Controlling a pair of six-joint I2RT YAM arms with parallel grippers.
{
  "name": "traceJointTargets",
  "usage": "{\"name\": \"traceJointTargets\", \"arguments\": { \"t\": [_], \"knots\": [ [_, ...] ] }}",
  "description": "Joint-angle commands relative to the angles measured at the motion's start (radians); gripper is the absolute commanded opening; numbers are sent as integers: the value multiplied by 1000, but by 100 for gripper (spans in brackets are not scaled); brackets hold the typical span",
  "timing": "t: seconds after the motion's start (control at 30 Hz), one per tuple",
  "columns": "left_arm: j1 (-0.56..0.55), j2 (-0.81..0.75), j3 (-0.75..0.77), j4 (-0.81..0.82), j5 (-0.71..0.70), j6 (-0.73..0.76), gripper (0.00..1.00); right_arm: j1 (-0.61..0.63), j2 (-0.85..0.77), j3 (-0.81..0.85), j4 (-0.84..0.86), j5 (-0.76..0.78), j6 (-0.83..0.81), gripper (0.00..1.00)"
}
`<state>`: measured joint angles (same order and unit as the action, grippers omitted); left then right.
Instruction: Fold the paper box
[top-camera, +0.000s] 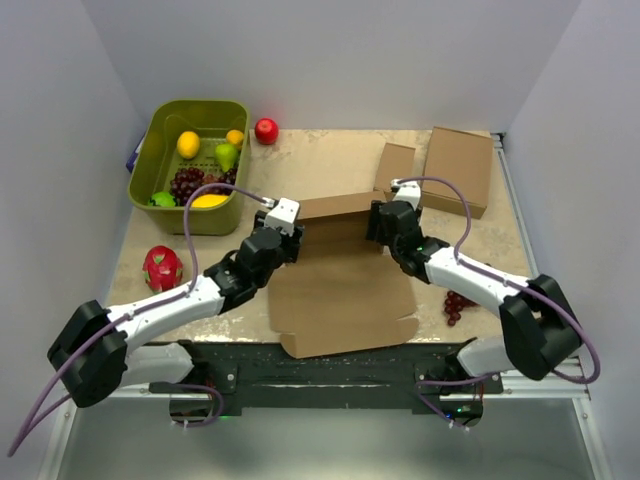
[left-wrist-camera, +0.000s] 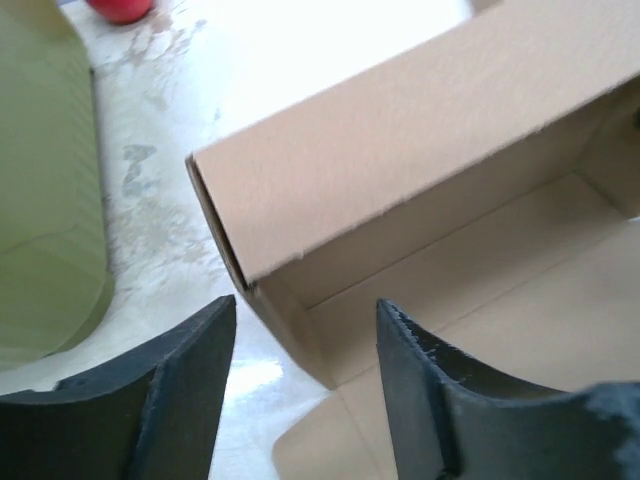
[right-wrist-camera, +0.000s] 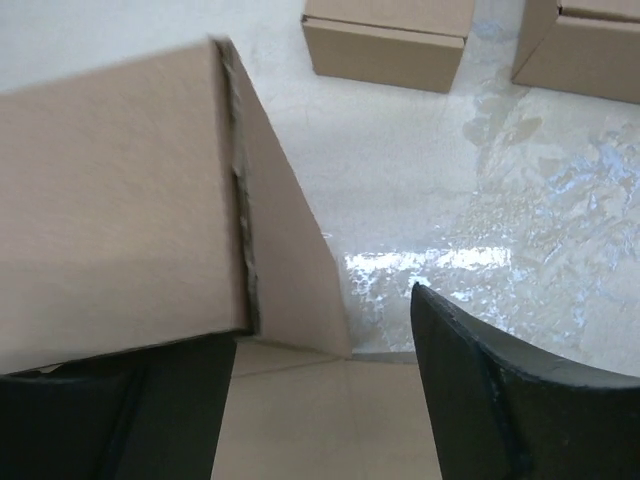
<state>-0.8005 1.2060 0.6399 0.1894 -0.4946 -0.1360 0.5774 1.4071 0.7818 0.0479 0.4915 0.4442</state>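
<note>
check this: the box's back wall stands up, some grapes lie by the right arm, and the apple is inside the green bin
One thing is off: the apple is not in the bin; it sits on the table just right of it, as the top view shows. The box does have its back wall standing up, and grapes do lie by the right arm.

We are seeing a green bin (top-camera: 200, 105) holding fruit (top-camera: 188, 144), a red apple (top-camera: 266, 130) beside it, a dragon fruit (top-camera: 162, 267) and grapes (top-camera: 458, 305) lying nearer, and a small box (top-camera: 395, 163) beside a larger box (top-camera: 460, 170) far right.
</note>
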Motion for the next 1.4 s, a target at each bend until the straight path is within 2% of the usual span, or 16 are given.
{"name": "traceJointTargets", "arguments": {
  "t": [0.0, 0.2, 0.27, 0.3, 0.4, 0.53, 0.67, 0.83, 0.9, 1.0, 1.1, 1.23, 1.37],
  "knots": [
    [-2, -68, 56, -44, 109, -19, 70, -1, -111, -1, -16, -53, -36, 79],
    [-2, -131, 81, -154, 204, 19, 80, -1, -209, -24, -71, -162, -84, 85],
    [-2, -120, 131, -188, 252, 42, 82, -1, -241, -38, -83, -215, -99, 85],
    [-2, -108, 157, -258, 336, 55, 82, -1, -273, -42, -89, -234, -107, 85],
    [-12, -46, 306, -387, 444, 116, 82, -1, -332, -41, -108, -296, -127, 86],
    [-45, -2, 386, -449, 409, 206, 83, -2, -421, -18, -106, -340, -151, 89],
    [-84, 67, 457, -484, 386, 265, 83, -2, -438, 25, -141, -326, -147, 89],
    [-180, 184, 561, -510, 191, 355, 86, -17, -442, 56, -183, -188, -107, 94],
    [-186, 237, 611, -518, 157, 363, 88, -62, -454, 47, -171, -186, -72, 96],
    [-186, 262, 638, -464, 154, 398, 89, -291, -461, 19, -117, -356, -10, 96],
    [-186, 299, 667, -441, 130, 438, 93, -373, -448, 8, -95, -432, 1, 96],
    [-187, 381, 707, -455, 84, 525, 93, -416, -438, -2, -80, -468, 7, 96],
    [-187, 444, 733, -467, 100, 529, 90, -432, -442, -18, -63, -490, 13, 96]
  ]
}}
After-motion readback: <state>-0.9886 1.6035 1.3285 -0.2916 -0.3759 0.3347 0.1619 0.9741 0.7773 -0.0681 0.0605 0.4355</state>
